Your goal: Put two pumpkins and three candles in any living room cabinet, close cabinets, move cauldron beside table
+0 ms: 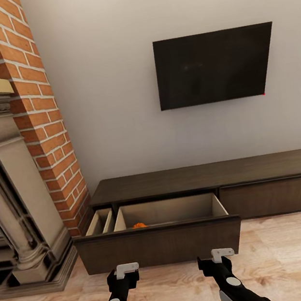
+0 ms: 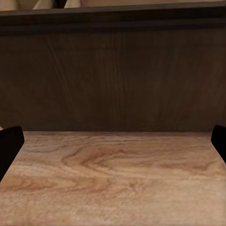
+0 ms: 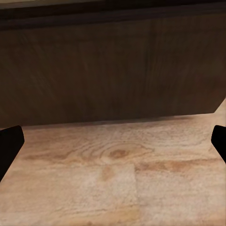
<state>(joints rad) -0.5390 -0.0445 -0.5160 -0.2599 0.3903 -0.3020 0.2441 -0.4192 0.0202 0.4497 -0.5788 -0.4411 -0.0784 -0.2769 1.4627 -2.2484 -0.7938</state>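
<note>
Living-room setting: pale wood floor (image 1: 285,255), grey wall, brick chimney breast.

Left gripper (image 1: 125,271) and right gripper (image 1: 221,255) hover low over the floor, just short of the cabinet's (image 1: 213,175) pulled-out drawer front (image 1: 159,246). Both wrist views show dark fingertips (image 2: 10,143) spread to the frame edges with nothing between them: both released, both empty.

Drawer stands open at the cabinet's left end. One pumpkin (image 1: 139,225) lies inside it, just behind the front panel, mostly hidden. Any other contents cannot be made out.

Judgement: storing stage, with the drawer either awaiting more items or due for closing. Closing calls for both grippers set flat on the front panel and an even push, to avoid skewing it.

Television (image 1: 215,66) hangs on the wall above the cabinet, and the stone fireplace (image 1: 11,193) stands left of it. No brand, label or writing is legible.
</note>
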